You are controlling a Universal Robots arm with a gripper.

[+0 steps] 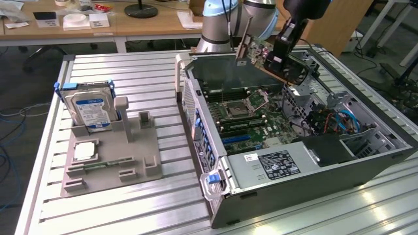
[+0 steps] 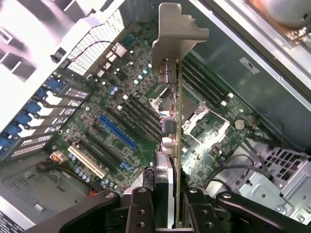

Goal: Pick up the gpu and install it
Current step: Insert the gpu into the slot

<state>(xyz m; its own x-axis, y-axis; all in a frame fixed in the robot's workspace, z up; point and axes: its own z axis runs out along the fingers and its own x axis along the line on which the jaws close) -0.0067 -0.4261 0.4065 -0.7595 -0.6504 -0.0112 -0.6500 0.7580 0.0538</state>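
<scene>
Already the pickup is done. Above the open case (image 1: pixel 326 188) and clear of its motherboard (image 1: pixel 251 125), the gpu (image 1: pixel 261 51) hangs tilted, pinched near its middle by the claw (image 2: pixel 167 206). Seating it in a slot is what remains. By count there is one case, one motherboard, one grey holder (image 1: pixel 130 156), one hard drive (image 1: pixel 91 110), one gpu and one chip (image 1: pixel 85 152).
</scene>
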